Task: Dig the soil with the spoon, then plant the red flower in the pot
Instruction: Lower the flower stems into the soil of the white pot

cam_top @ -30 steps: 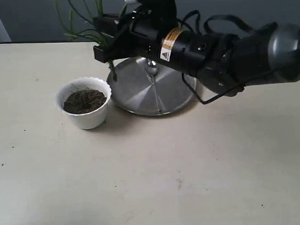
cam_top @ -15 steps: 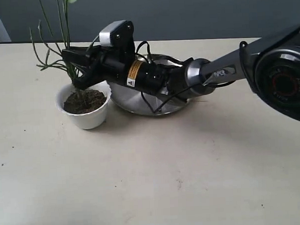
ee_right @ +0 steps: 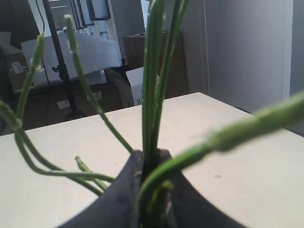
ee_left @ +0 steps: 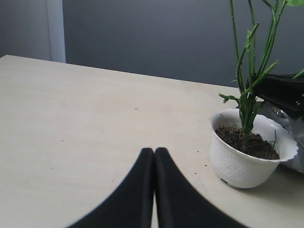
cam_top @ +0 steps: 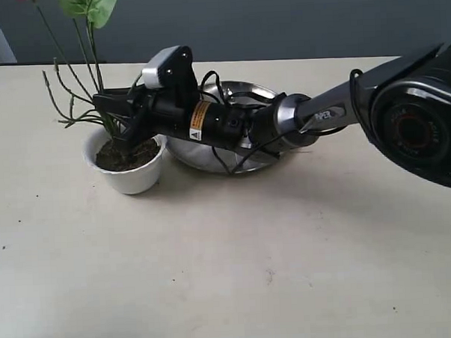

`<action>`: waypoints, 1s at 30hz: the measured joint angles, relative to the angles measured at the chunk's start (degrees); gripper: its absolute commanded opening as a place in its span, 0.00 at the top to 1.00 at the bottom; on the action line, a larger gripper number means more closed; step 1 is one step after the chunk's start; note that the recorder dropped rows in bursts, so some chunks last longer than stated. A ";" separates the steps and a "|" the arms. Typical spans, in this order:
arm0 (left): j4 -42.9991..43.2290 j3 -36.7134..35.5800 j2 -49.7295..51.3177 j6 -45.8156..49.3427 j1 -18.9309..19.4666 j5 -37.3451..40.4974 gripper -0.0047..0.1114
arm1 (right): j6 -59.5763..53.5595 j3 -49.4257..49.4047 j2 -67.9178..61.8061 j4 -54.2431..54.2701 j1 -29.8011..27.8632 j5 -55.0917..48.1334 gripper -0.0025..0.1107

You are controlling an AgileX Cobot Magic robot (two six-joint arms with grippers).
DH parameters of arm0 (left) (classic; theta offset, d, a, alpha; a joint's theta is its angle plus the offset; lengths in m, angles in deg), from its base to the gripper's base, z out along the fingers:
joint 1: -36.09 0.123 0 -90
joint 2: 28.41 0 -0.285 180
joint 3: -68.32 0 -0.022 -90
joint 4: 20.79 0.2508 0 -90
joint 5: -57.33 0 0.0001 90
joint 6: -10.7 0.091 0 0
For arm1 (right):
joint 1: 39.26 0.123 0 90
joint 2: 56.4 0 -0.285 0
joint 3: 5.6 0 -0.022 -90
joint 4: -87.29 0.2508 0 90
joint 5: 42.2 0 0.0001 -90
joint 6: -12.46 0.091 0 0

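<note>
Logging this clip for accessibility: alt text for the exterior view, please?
The right gripper, shut on the green stems of the flower, holds their base in the soil of a small white pot on a beige table. Its black arm reaches across a round steel plate to the right of the pot.

- I count one white pot (cam_top: 132, 180).
- I count one flower (ee_left: 248, 102), with several green stems.
- I see one steel plate (cam_top: 187, 152).
- I have two grippers in view: left gripper (ee_left: 154, 151), right gripper (ee_right: 152, 154).
</note>
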 measured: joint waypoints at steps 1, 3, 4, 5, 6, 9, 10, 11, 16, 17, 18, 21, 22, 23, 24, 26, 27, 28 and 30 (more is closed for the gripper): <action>0.00 0.00 0.00 0.00 0.00 0.00 0.96 | -0.55 0.00 -0.27 0.12 0.00 -0.10 0.98; 0.00 0.00 0.00 0.00 0.00 0.00 0.96 | -1.26 0.00 -1.09 1.59 0.00 -0.10 0.98; 0.00 0.00 0.00 0.00 0.00 0.00 0.96 | -1.50 0.00 -1.37 2.16 0.00 -0.10 0.98; 0.00 0.00 0.00 0.00 0.00 0.00 0.96 | -1.65 0.00 -1.88 2.73 -0.08 0.18 0.98; 0.00 0.00 0.00 0.00 0.00 0.00 0.96 | -1.65 0.00 -2.22 3.19 -0.23 0.68 0.98; 0.00 0.00 0.00 0.00 0.00 0.00 0.96 | -1.29 0.00 -2.86 3.44 -0.49 1.77 0.98; 0.00 0.00 0.00 0.00 0.00 0.00 0.96 | -1.18 0.00 -3.01 3.44 -0.58 2.00 0.98; 0.00 0.00 0.00 0.00 0.00 0.00 0.96 | -1.07 0.00 -3.30 3.22 -0.58 2.36 0.98; 0.00 0.00 0.00 0.00 0.00 0.00 0.96 | 0.63 0.00 -3.50 1.95 -0.58 3.08 0.98; 0.00 0.00 0.00 0.00 0.00 0.00 0.96 | 1.13 0.00 -3.50 1.66 -0.58 3.08 0.98; 0.00 0.00 0.00 0.00 0.00 0.00 0.96 | 1.71 0.00 -3.50 1.42 -0.58 2.83 0.98; 0.00 0.00 0.00 0.00 0.00 0.00 0.96 | 2.62 0.14 -3.50 0.78 -0.71 1.86 0.98; 0.00 0.00 0.00 0.00 0.00 0.00 0.96 | 2.74 0.14 -3.50 0.35 -0.71 1.73 0.98; 0.00 0.00 0.00 0.00 0.00 0.00 0.96 | 2.87 0.14 -3.50 0.21 -0.71 1.73 0.98; 0.00 0.00 0.00 0.00 0.00 0.00 0.96 | 3.14 0.14 -3.40 0.08 -0.71 1.73 0.98; 0.00 0.00 0.00 0.00 0.00 0.00 0.96 | 3.52 0.14 -3.40 -0.04 -0.71 1.73 0.98; 0.00 0.00 0.00 0.00 0.00 0.00 0.96 | 3.63 0.14 -3.40 -0.13 -0.71 1.63 0.98; 0.00 0.00 0.00 0.00 0.00 0.00 0.96 | 3.95 0.14 -3.40 -0.13 -0.71 1.63 0.98; 0.00 0.00 0.00 0.00 0.00 0.00 0.96 | 4.05 0.14 -3.40 -0.13 -0.75 1.28 0.98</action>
